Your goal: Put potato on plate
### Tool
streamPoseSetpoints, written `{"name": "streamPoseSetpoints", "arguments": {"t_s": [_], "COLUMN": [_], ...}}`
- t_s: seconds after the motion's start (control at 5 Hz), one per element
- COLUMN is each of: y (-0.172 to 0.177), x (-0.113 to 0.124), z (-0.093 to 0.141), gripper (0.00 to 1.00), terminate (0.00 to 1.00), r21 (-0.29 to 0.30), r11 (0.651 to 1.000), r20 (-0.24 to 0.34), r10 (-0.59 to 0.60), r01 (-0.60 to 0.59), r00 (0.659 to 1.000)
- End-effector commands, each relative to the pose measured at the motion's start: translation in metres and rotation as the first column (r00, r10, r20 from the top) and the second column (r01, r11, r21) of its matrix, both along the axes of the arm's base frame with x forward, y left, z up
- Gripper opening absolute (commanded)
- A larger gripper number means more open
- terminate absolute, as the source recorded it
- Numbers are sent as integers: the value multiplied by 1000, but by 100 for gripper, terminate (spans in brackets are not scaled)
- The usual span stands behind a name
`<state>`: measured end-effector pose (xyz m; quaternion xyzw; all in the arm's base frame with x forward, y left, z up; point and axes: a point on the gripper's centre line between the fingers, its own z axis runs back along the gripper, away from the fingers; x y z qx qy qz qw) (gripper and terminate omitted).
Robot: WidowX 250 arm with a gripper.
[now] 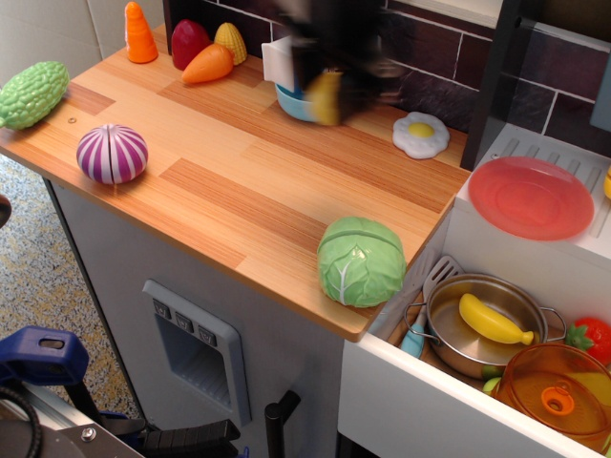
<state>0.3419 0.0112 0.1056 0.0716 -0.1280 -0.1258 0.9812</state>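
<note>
My gripper (329, 95) is blurred by motion, high over the back of the wooden counter (239, 181), in front of the milk carton. It is shut on the yellow potato (324, 97), which hangs in the air between its fingers. The red-pink plate (531, 197) lies on the white surface at the right, well to the right of the gripper and apart from it.
A green cabbage (361, 260) sits near the counter's front right edge. A fried egg toy (421, 134), blue bowl (291, 103), purple onion (112, 153), green gourd (31, 93) and vegetables (205, 59) are around. A pot with a banana (494, 321) and an orange lidded pot (557, 387) sit lower right.
</note>
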Motion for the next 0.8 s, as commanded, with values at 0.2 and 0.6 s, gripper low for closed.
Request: {"name": "streamPoseSetpoints", "arguments": {"t_s": [0.2,0.6], "y": [-60,-86], "x": [59,73], "z": [-2,-6], "gripper": [0,0], "terminate": [0,0], "r21": [-107,-311], "r11": [988,935], "r20": [112,144], "r10": [125,222], "r01": [-113,-169], "r00": [986,964]}}
